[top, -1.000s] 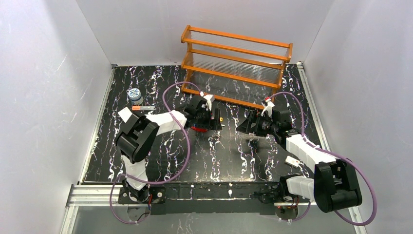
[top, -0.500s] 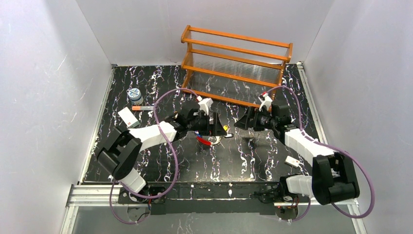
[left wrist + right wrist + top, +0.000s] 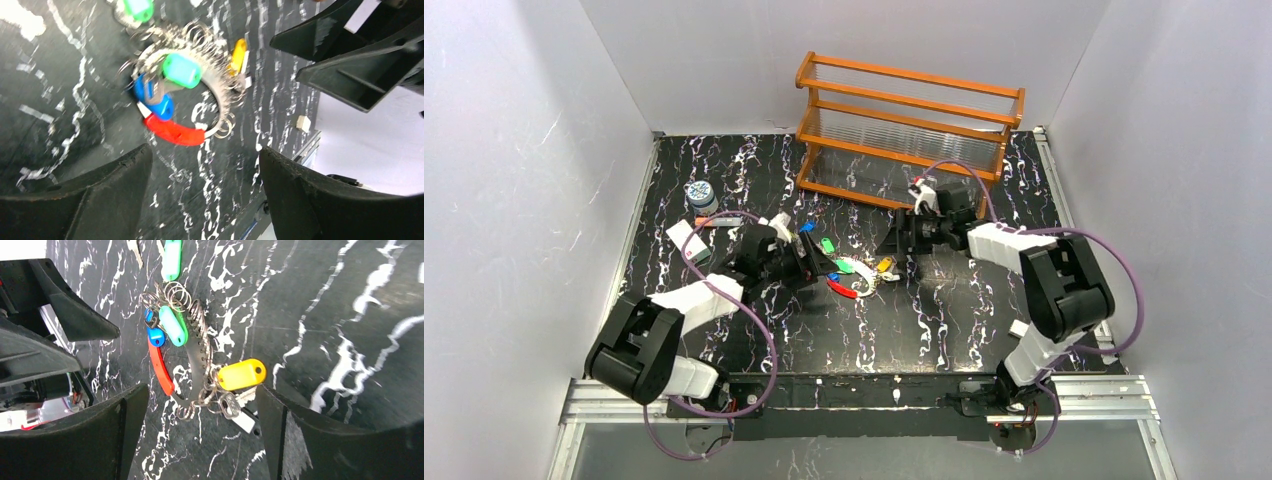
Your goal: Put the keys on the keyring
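Top external: I am seeing the keyring [image 3: 856,283] lying on the bench [image 3: 944,330] between the left gripper [image 3: 816,268] and the right gripper [image 3: 892,240], coloured keys [image 3: 844,266] bunched at it | Left wrist: gripper standing open, empty, keyring lying just ahead | Right wrist: gripper standing open, gripping nothing, yellow key lying nearest

The keyring [image 3: 194,360] is thin, shiny, silvery metal with a smooth, glossy red plastic piece [image 3: 161,367]. The keys [image 3: 241,374] have smooth, bright plastic head covers. The worktop [image 3: 325,305] is black, marble-veined and faintly glossy. At 12 o'clock, the rack [image 3: 904,130] is varnished orange wood.
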`<state>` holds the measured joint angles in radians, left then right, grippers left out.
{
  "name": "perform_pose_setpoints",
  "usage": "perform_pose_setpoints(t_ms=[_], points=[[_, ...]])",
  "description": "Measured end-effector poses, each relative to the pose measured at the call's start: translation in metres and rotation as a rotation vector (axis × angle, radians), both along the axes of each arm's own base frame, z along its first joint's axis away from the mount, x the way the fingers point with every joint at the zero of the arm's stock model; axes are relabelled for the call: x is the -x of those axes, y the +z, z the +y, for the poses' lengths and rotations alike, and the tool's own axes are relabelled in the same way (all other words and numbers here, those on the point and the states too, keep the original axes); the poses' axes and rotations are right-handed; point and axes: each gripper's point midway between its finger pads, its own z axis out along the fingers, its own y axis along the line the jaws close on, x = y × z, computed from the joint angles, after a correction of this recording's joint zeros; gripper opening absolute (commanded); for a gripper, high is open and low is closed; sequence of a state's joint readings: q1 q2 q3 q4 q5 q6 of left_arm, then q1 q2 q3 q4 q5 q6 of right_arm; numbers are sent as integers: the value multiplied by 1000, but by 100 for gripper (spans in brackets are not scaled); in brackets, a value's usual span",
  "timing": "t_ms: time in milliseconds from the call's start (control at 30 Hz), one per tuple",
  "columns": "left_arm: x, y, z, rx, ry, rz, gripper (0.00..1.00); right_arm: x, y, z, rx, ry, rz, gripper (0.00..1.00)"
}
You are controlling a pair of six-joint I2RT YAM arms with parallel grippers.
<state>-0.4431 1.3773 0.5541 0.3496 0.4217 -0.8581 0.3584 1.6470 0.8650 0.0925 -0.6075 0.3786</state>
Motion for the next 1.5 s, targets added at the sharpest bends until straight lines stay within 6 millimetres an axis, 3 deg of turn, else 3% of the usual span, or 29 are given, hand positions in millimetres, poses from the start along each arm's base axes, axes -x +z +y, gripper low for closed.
perform_pose_setpoints(t_ms=[267, 367, 567, 667, 867, 1067, 1233, 1500], points=[[26, -35, 17, -24, 73, 115, 70, 5, -25, 43, 83, 104, 23, 74], [28, -43, 17, -20, 85, 142, 66, 12, -39, 47, 119, 122, 47, 67], [17, -48, 10, 8, 87, 138, 53, 17, -44, 51, 131, 148, 42, 53], [13, -50, 6, 16, 80, 137, 53, 22, -47, 51, 125, 159, 55, 49], [4, -51, 1, 22, 68, 130, 52, 55, -47, 54, 31, 226, 122, 50], [1, -52, 1, -7, 55, 119, 43, 81, -42, 54, -16, 236, 189, 62], [1, -56, 6, -69, 40, 118, 37, 77, -40, 49, 34, 199, 176, 64], [6, -60, 12, -119, 33, 116, 28, 46, -40, 52, 127, 163, 135, 62]])
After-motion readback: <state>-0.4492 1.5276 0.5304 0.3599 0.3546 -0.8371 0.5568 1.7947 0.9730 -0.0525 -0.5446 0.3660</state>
